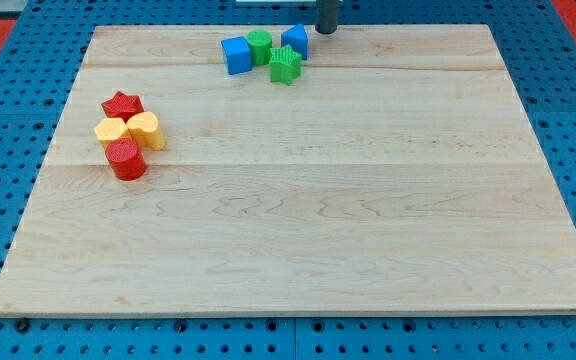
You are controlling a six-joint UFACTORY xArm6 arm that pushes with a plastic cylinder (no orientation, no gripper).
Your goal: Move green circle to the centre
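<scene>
Green circle near board's top edge

The small green circular block, a short plastic-looking cylinder, is seen standing upright on its flat end near the top edge of the light wooden board. It is placed left of the middle of that top edge, well apart from the board's centre. Its round top face is turned upward, and its lower side is partly hidden.
</scene>
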